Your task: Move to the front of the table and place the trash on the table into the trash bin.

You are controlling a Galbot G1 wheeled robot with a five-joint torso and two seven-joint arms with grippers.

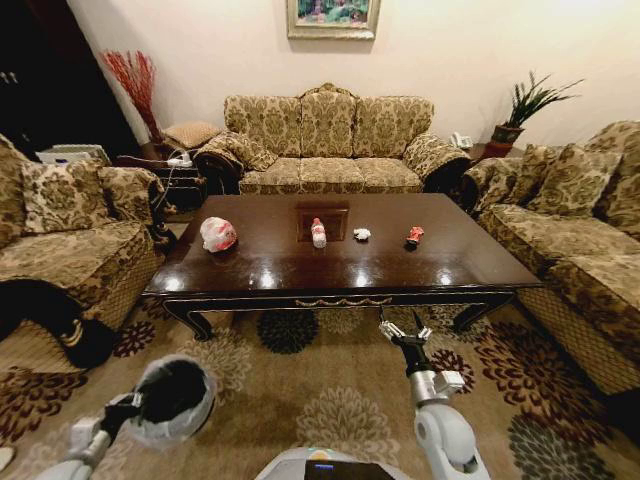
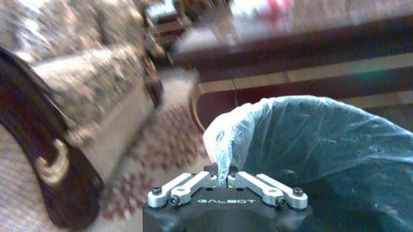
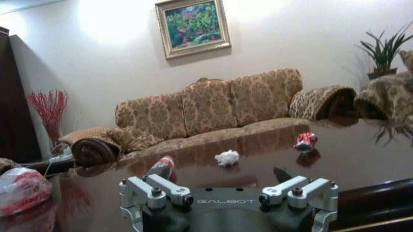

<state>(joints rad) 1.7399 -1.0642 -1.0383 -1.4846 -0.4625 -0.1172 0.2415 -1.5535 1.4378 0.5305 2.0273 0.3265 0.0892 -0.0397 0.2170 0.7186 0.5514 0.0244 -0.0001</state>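
Dark bench [image 1: 270,265] faced, left tool [image 2: 226,186] pinched the trash bin [image 1: 172,400] liner, right tool [image 1: 402,335] wide; trash [image 1: 218,234] pickup seemingly next.

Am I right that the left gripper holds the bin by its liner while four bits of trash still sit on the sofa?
Not quite. The left gripper does pinch the trash bin by its liner, but the head view shows the bag bundle, bottle, paper wad and red wrapper lying on the table, not the sofa.

The plastic bag bundle [image 2: 258,9] is blurred and cut off by the edge.
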